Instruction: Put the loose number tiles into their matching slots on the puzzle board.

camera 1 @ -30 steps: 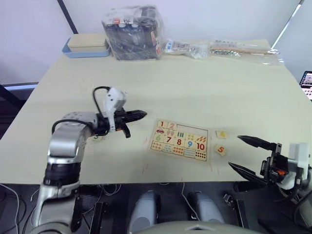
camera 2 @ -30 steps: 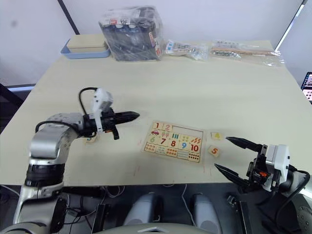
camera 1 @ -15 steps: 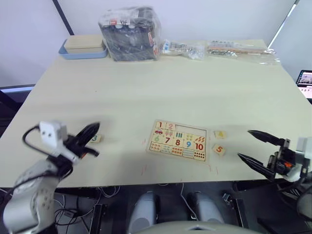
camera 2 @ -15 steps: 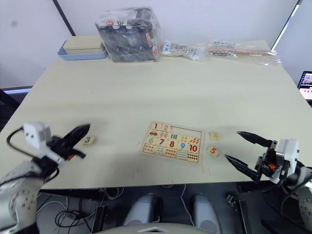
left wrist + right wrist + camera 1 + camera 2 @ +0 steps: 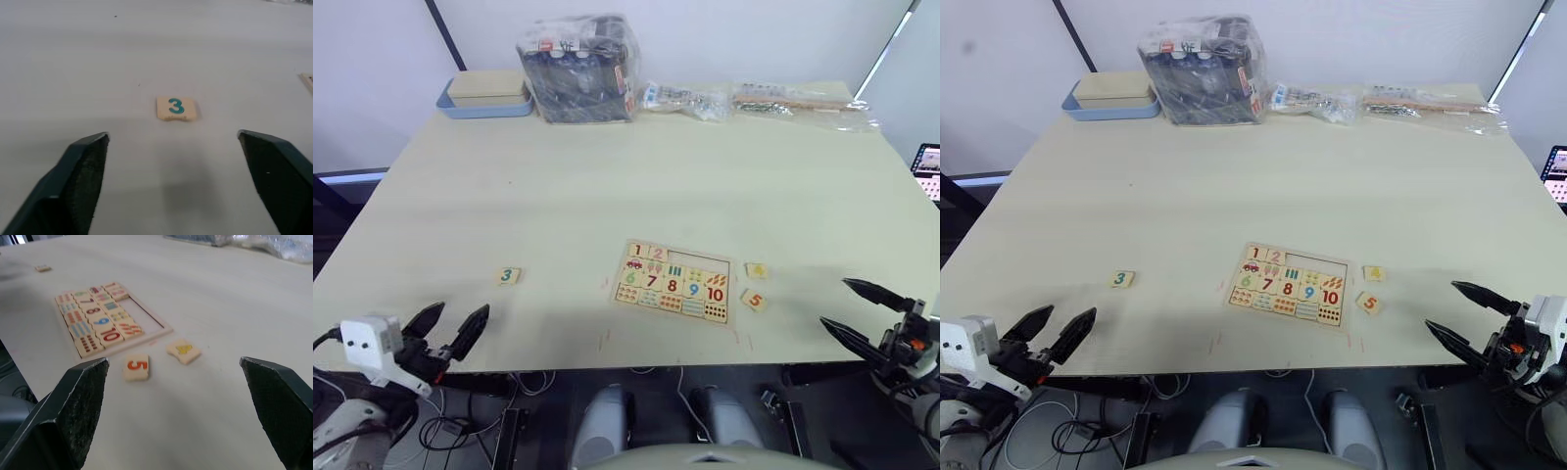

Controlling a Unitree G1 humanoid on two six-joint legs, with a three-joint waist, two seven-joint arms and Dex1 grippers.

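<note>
Black-fingered and spread wide, the left jaws (image 5: 450, 331) sit at the lower left of the frame, just inside the near edge of the desk (image 5: 636, 166), holding nothing. Up and right of them lies the 3 tile (image 5: 508, 276) — flat on the desk, well apart from the fingertips; in the left wrist view it lies ahead, between the two fingers. At lower centre the puzzle board (image 5: 674, 280) rests flat, with 1 and 2 seated in its top row and pale empty slots (image 5: 703, 264) beside them. Just right of the board lie the 4 tile (image 5: 757, 269) and, nearer, the 5 tile (image 5: 753, 300). At the lower right edge the right jaws (image 5: 860, 309) are also apart and empty — the 5 tile lies up and left of them, not touching.
</note>
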